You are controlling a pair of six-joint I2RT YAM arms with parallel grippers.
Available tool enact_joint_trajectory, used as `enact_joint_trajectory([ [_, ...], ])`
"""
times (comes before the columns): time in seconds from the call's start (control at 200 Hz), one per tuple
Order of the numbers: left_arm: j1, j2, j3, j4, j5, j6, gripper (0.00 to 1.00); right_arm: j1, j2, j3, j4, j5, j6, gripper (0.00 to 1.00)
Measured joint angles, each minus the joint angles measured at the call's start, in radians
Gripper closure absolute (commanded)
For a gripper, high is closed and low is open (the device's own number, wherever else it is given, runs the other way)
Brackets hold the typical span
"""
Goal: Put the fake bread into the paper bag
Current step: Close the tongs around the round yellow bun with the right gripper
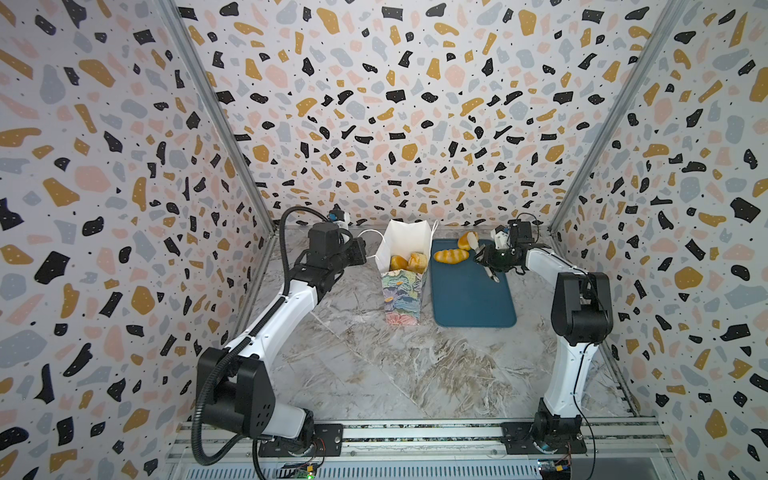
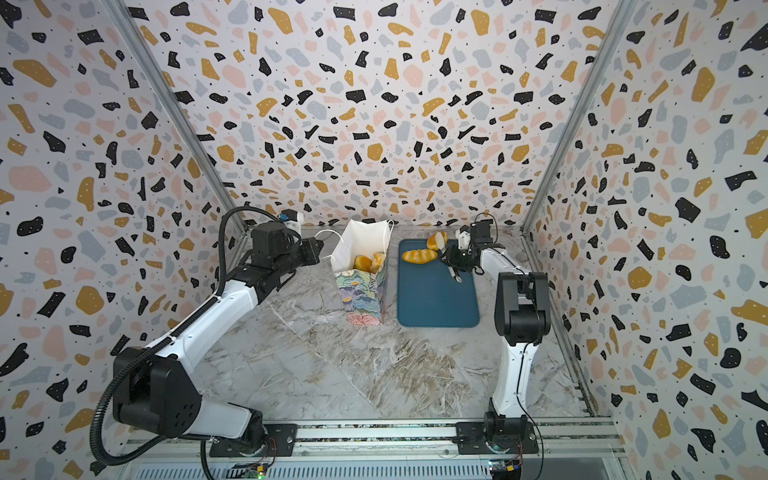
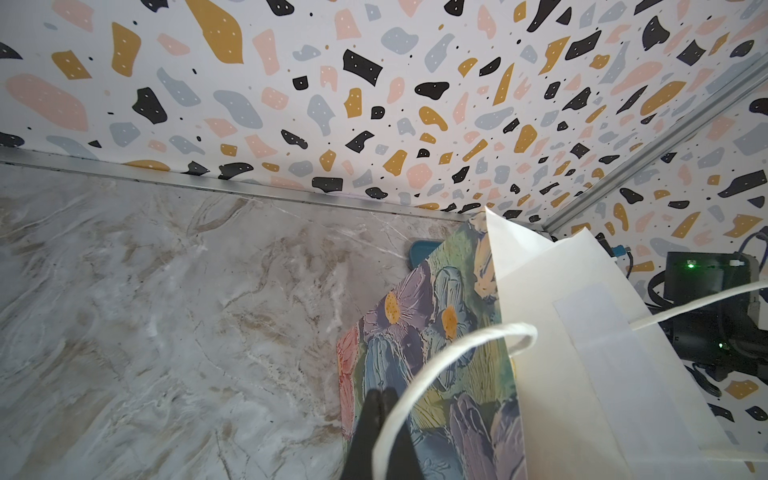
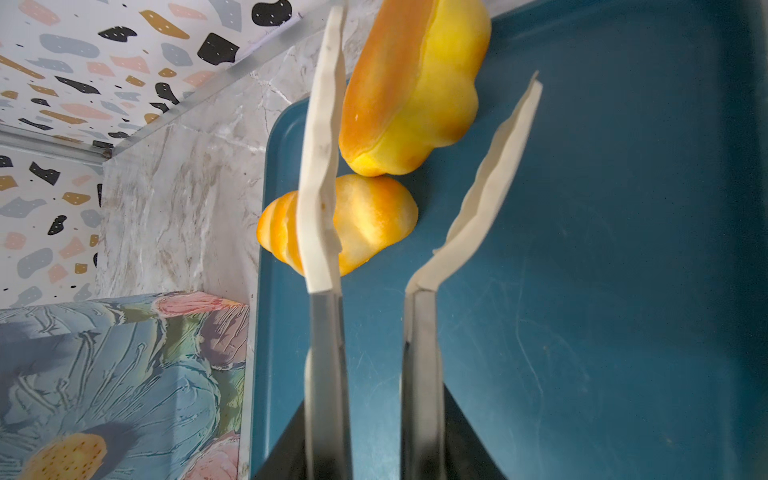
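- Fingers (image 3: pixel 372 415) of the left gripper (image 3: pixel 380 392): black, pressed flat together with no gap; white cord handle (image 3: pixel 457 347) looping across them, pinched or merely passing cannot be told
- Right gripper (image 1: pixel 487 261): clamped on a pair of tongs (image 4: pixel 326 332); slim metal arms ending in wavy white tips (image 4: pixel 320 166), standing apart
- One tip crossing in front of the ridged loaf (image 4: pixel 374 224) in the right wrist view and running just beside the larger bread (image 4: pixel 415 83); actual contact impossible to tell
- Paper bag (image 1: pixel 403 299): upright on the table, mouth open, just beside the tray on the left arm's side; painted pastel flowers outside, plain white lining inside; at least two golden buns (image 1: pixel 399 262) down in it
- Tray (image 1: pixel 473 303): flat, dark teal, rounded corners; carrying the two loose breads at its far end, touching each other in the right wrist view
- Both loose breads glossy, yellow shading to orange-brown
- Table (image 1: pixel 374 374): smooth, grey-brown marble pattern
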Motion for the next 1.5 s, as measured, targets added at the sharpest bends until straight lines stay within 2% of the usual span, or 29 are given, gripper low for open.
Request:
enact_joint_trajectory([
  [0.18, 0.000, 0.000, 0.000, -0.001, 0.000, 0.000, 1.00, 0.000, 0.021, 0.019, 0.000, -0.012, 0.010, 0.61],
  [0.45, 0.003, 0.000, 0.000, -0.002, 0.000, 0.000, 1.00, 0.000, 0.040, 0.042, 0.006, -0.034, 0.025, 0.68],
  [1.071, 0.004, 0.000, 0.000, -0.002, 0.001, 0.000, 1.00, 0.000, 0.105, 0.108, -0.004, -0.055, 0.028, 0.66],
  [1.502, 0.006, 0.000, 0.000, -0.002, 0.001, 0.000, 1.00, 0.000, 0.112, 0.119, -0.008, -0.063, 0.019, 0.80],
])
